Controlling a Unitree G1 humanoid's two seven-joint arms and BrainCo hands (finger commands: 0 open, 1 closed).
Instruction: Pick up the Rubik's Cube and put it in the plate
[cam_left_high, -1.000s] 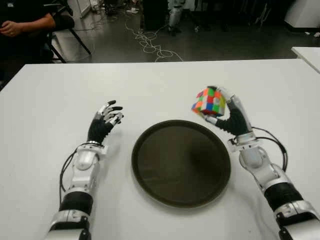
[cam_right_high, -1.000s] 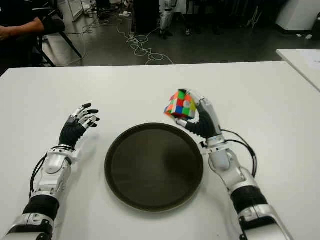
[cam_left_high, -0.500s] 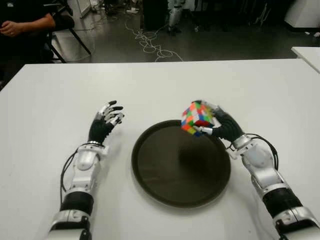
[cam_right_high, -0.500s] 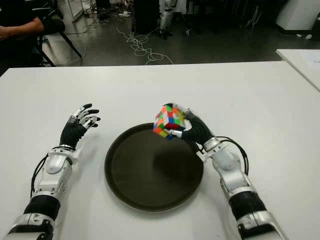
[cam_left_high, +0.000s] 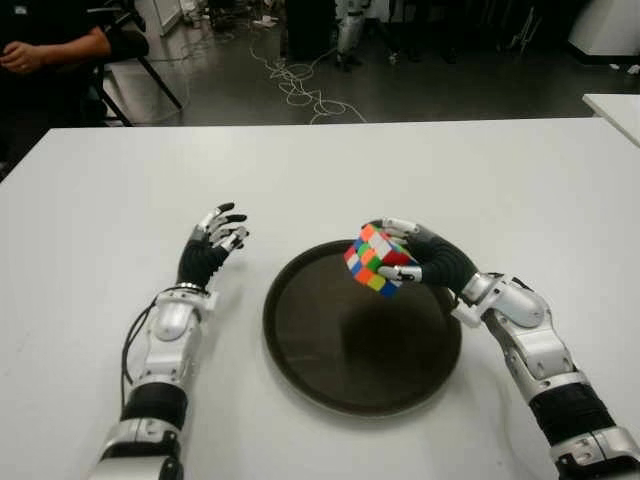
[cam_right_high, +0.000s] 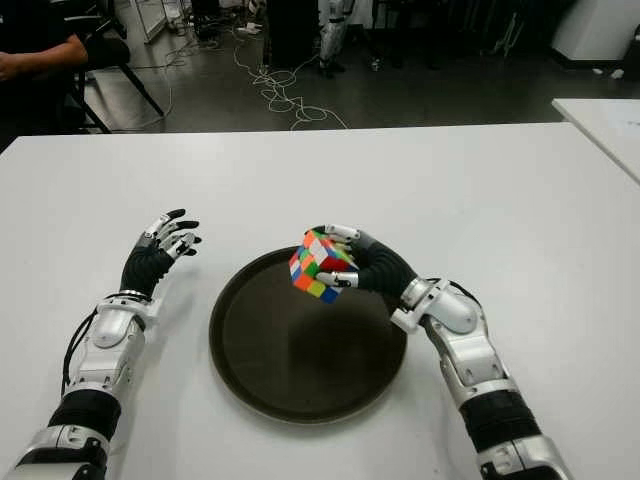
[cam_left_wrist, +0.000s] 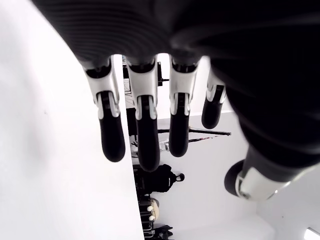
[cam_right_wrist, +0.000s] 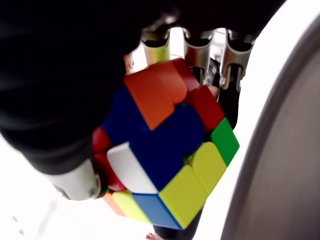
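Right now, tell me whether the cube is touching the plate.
Apart. The left eye view shows the Rubik's Cube held in the right hand above the plate, its shadow on the plate floor.

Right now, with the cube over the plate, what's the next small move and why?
Probably lower the right robot hand a little before opening it. Its fingers grip the Rubik's Cube, which hangs tilted in the air over the far part of the plate, apparently clear of its surface. The left robot hand is open, left of the plate.
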